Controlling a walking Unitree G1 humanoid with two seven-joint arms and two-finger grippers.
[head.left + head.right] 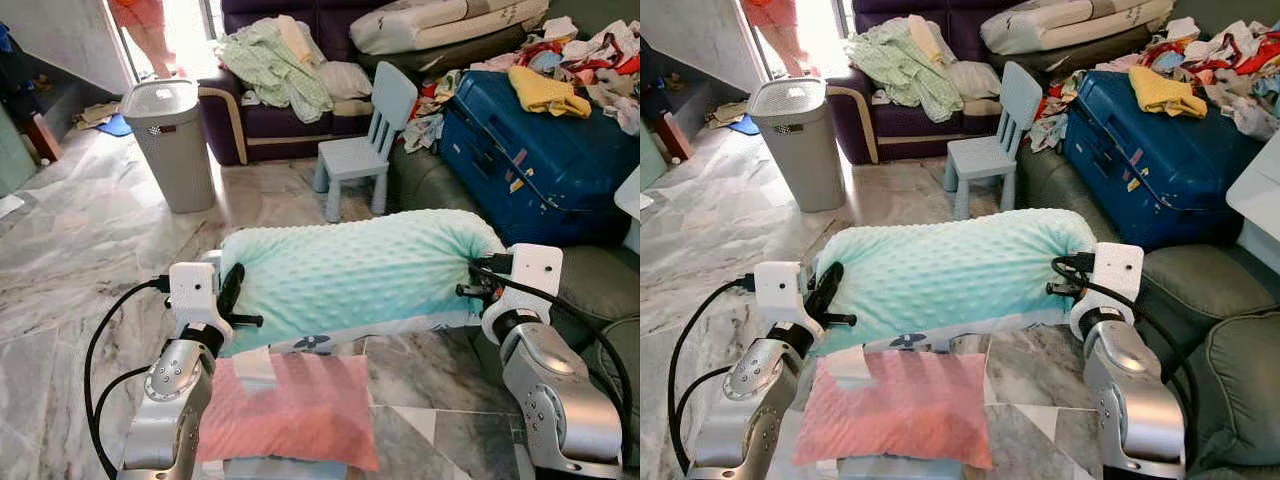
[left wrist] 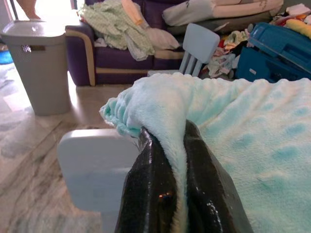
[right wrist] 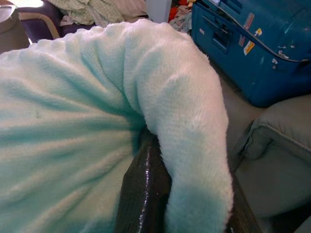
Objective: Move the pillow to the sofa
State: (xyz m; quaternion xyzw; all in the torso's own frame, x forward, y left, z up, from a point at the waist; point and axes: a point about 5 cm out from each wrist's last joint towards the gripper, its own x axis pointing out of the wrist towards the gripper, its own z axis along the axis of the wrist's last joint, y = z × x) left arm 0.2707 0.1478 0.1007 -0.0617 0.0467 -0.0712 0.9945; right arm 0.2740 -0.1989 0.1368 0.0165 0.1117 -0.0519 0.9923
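Note:
A mint-green dotted plush pillow (image 1: 355, 270) hangs level in the air between my two arms, in front of me. My left gripper (image 1: 233, 296) is shut on its left end; in the left wrist view its two black fingers (image 2: 155, 194) pinch a fold of the fabric. My right gripper (image 1: 478, 283) is shut on the right end, with plush bulging over its black fingers (image 3: 146, 189). The grey-green sofa (image 1: 600, 285) lies to my right, its seat cushion (image 3: 282, 136) just past the pillow's end.
A pink pillow (image 1: 290, 410) lies below on a low surface. A blue suitcase (image 1: 540, 160) with clothes sits on the sofa. A small light-blue chair (image 1: 365, 145), a grey laundry bin (image 1: 172, 140) and a purple sofa (image 1: 280, 125) stand ahead. A person's legs (image 1: 148, 30) are in the doorway.

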